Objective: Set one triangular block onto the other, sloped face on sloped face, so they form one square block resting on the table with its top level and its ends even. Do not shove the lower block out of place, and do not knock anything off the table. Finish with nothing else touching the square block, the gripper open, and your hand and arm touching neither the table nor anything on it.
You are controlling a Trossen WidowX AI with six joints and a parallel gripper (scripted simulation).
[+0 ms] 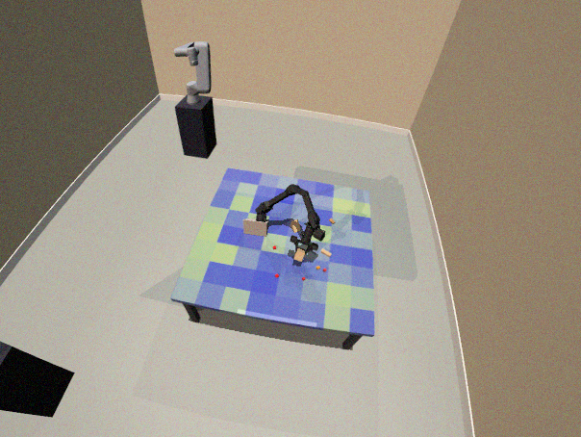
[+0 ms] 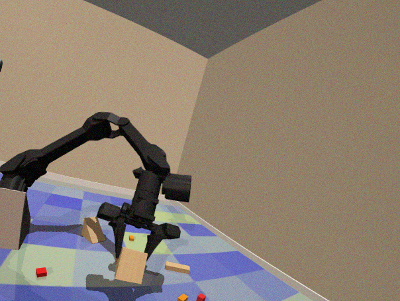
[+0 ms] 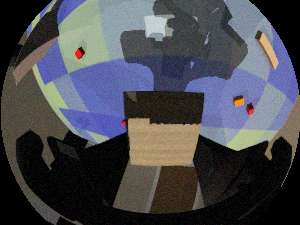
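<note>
My gripper (image 1: 300, 250) (image 2: 132, 254) (image 3: 162, 135) is shut on one triangular block. That held block (image 1: 299, 256) (image 2: 130, 266) (image 3: 162, 149) is pale wood and hangs above the table, with the gripper's shadow on the tabletop below it. A flat rectangular face shows toward the exterior camera; its sloped face cannot be made out clearly. The other triangular block (image 1: 295, 226) (image 2: 93, 231) stands on the table, nearer the arm's base and apart from the gripper, partly in the arm's shadow. I cannot see it in the wrist view.
A pale wooden bar (image 1: 326, 252) (image 2: 177, 267) (image 3: 268, 50) lies beside the gripper. Small red cubes (image 1: 274, 247) (image 2: 41, 272) (image 3: 79, 53) and orange blocks (image 1: 317, 268) (image 2: 131, 238) (image 3: 239, 101) are scattered around. A beige-faced box (image 1: 255, 227) (image 2: 11, 219) stands by the arm's base.
</note>
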